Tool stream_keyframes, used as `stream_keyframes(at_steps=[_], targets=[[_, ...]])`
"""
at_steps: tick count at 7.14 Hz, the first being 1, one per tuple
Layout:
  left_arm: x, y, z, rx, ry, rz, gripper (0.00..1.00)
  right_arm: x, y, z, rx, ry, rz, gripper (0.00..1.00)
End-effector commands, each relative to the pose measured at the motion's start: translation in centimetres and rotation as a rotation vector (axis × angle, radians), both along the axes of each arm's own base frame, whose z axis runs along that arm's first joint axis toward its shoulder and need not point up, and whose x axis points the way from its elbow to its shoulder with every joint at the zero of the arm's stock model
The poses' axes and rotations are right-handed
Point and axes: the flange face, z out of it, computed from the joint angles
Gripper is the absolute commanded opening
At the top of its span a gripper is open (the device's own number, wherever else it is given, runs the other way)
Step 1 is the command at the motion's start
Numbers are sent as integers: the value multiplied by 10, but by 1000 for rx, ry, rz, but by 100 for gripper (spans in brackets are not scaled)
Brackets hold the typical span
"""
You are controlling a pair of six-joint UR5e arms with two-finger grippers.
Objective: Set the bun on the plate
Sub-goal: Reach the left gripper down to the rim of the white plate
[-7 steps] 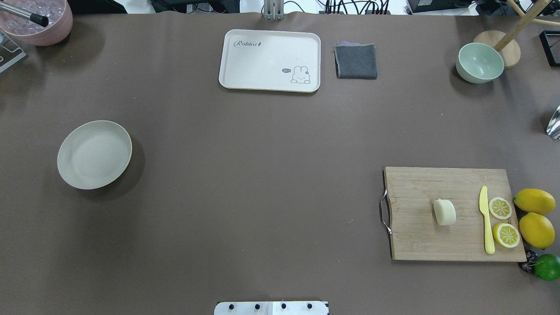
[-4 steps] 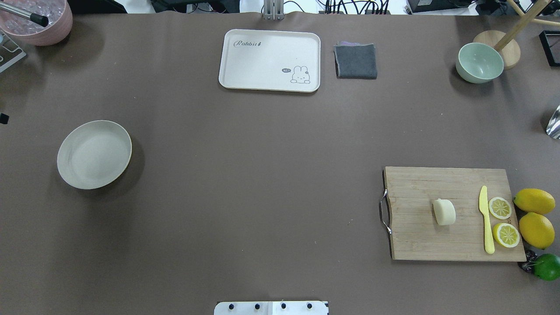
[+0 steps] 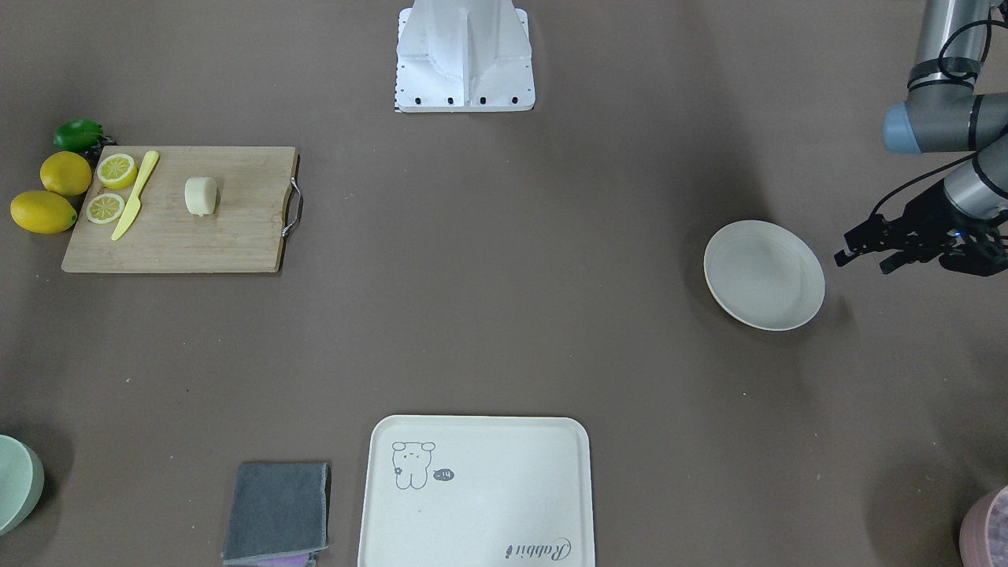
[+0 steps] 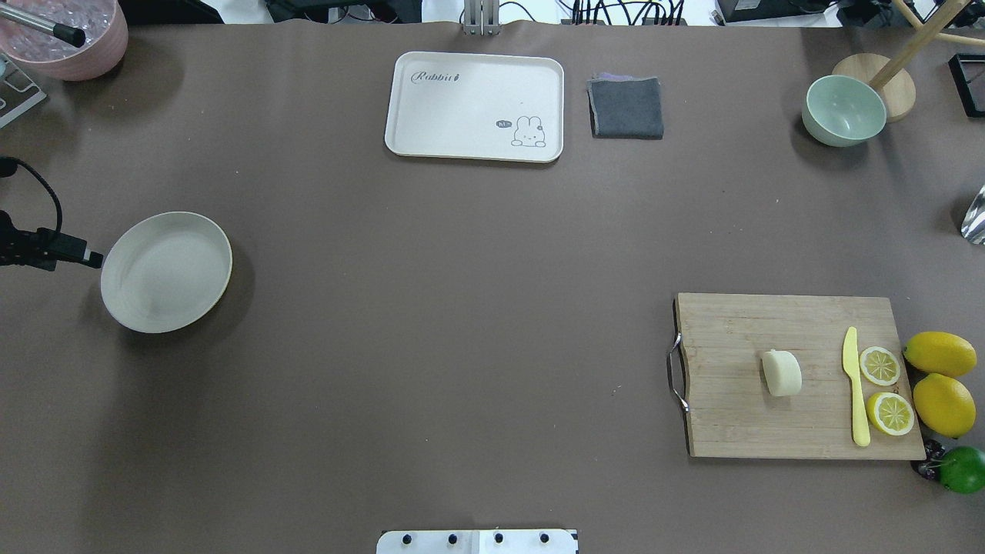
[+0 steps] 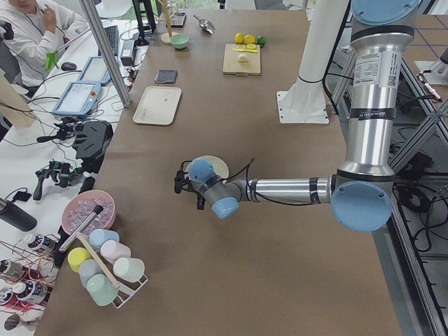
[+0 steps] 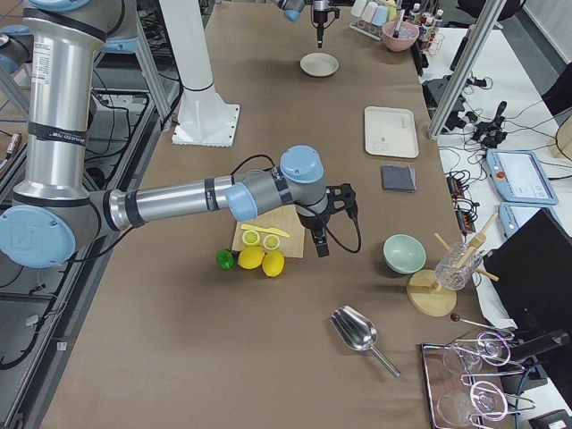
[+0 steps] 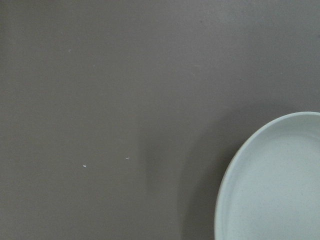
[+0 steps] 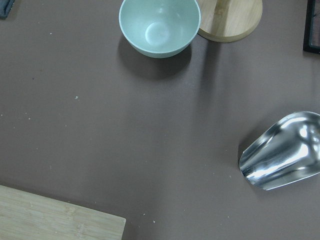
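Note:
The pale cream bun (image 4: 782, 373) lies on its side in the middle of a wooden cutting board (image 4: 731, 419), also seen in the front view as the bun (image 3: 200, 195). The off-white plate (image 4: 165, 271) stands empty at the table's left. My left gripper (image 3: 863, 261) hovers just outside the plate's (image 3: 764, 274) outer rim, fingers apart and holding nothing. The left wrist view shows part of the plate rim (image 7: 235, 165). My right gripper (image 6: 320, 246) hangs beyond the cutting board near the lemons; it is open and holds nothing.
On the board lie a yellow knife (image 4: 854, 385) and two lemon halves (image 4: 879, 365); whole lemons (image 4: 940, 354) and a lime (image 4: 962, 469) sit beside it. A cream tray (image 4: 475, 106), grey cloth (image 4: 626, 108), green bowl (image 4: 843, 110), metal scoop (image 8: 282, 152) and pink bowl (image 4: 69, 38) line the edges.
My left gripper has come into the overhead view from the left edge and now sits beside the plate's left rim. The bun and plate have not moved.

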Motion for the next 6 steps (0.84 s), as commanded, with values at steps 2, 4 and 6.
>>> stream_keyframes(at_steps=[2,4,6], targets=[[25,-7,-5,0,12,21,91,0,0,0,0,1,1,100],[25,-6,-3,-6,10,19,74,0,0,0,0,1,1,100],[30,-13,-2,-10,9,21,62,0,-1,0,2,2,1,100]])
